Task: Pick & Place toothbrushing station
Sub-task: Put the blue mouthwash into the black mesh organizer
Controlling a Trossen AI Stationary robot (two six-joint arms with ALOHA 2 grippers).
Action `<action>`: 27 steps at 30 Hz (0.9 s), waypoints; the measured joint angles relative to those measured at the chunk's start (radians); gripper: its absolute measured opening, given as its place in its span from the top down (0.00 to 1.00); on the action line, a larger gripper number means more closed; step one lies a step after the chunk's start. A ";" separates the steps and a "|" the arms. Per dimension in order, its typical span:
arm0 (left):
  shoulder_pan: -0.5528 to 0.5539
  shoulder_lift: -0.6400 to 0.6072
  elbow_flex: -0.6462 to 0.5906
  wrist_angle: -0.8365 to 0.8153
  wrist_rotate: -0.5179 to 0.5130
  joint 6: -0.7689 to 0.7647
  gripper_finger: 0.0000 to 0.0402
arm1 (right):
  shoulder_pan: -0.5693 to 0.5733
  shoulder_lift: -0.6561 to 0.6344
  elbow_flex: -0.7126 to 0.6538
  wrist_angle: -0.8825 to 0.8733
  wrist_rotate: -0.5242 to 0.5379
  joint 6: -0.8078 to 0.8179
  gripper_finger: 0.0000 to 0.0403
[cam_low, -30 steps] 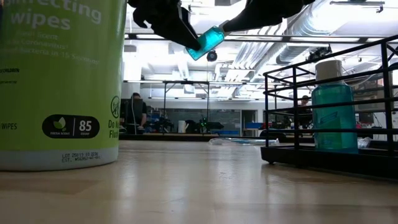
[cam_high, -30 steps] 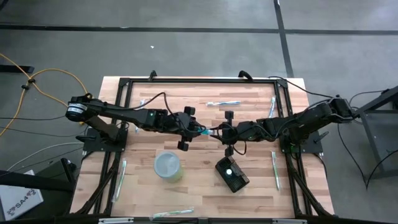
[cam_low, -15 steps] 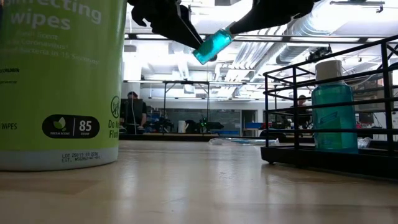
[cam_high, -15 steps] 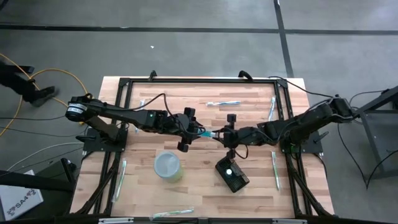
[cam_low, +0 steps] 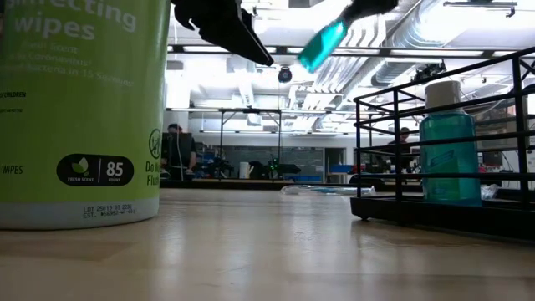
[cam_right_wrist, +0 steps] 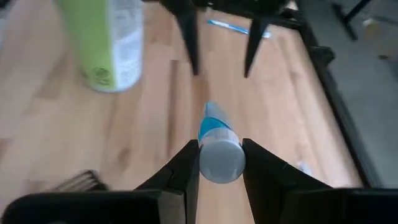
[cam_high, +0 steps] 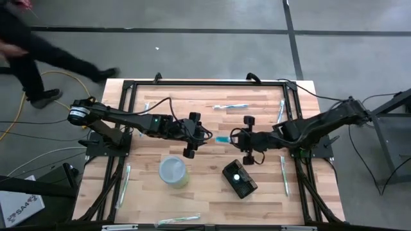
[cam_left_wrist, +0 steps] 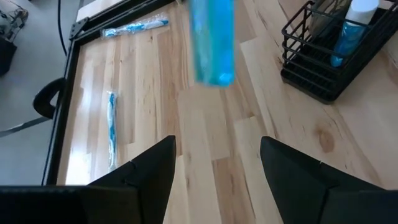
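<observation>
A teal tube (cam_high: 223, 139) with a grey cap hangs above the table's middle, and my right gripper (cam_high: 236, 138) is shut on it. My left gripper (cam_high: 204, 134) stands open just left of the tube's free end (cam_left_wrist: 211, 40) and touches nothing. The toothbrushing station (cam_high: 239, 179), a black wire-sided holder (cam_left_wrist: 314, 65) with a blue bottle in it, rests on the table nearer the front edge, below my right gripper. A green wipes canister (cam_high: 173, 172) stands upright to its left. My right gripper pinches the tube's grey cap end (cam_right_wrist: 219, 160) between its two fingers. The fingers come from the table's right, slanting down, and lie along the tube. The tube sticks out ahead of them toward my left gripper, tilted with its free end (cam_low: 311, 57) lower, clear of the table.
Wrapped toothbrushes lie scattered: at the far edge (cam_high: 230, 107), far right (cam_high: 281, 110), right (cam_high: 284, 174), left (cam_high: 125, 183) and front (cam_high: 180, 220). Black frame rails (cam_high: 205, 81) border the tabletop. A person (cam_high: 38, 51) walks on the floor beyond the far left corner.
My left gripper has let go of the teal tube and stayed where it was. My right gripper has drawn away toward the table's right edge and up, taking the tube with it. A gap now shows between the tube's free end and the left fingers.
</observation>
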 joint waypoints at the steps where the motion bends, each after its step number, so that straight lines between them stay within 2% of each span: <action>1: 0.000 0.000 0.000 0.000 0.000 -0.001 0.44 | 0.010 0.000 0.019 -0.038 -0.012 0.022 0.78; 7: 0.001 0.000 0.000 0.000 0.000 -0.031 0.44 | 0.080 0.000 0.140 -0.210 -0.077 0.156 0.78; 14: 0.000 0.000 0.000 0.000 0.000 -0.076 0.44 | 0.138 0.029 0.231 -0.325 -0.184 0.269 0.78; 27: 0.000 0.000 0.000 0.001 0.000 -0.109 0.44 | 0.198 0.144 0.302 -0.424 -0.324 0.278 0.78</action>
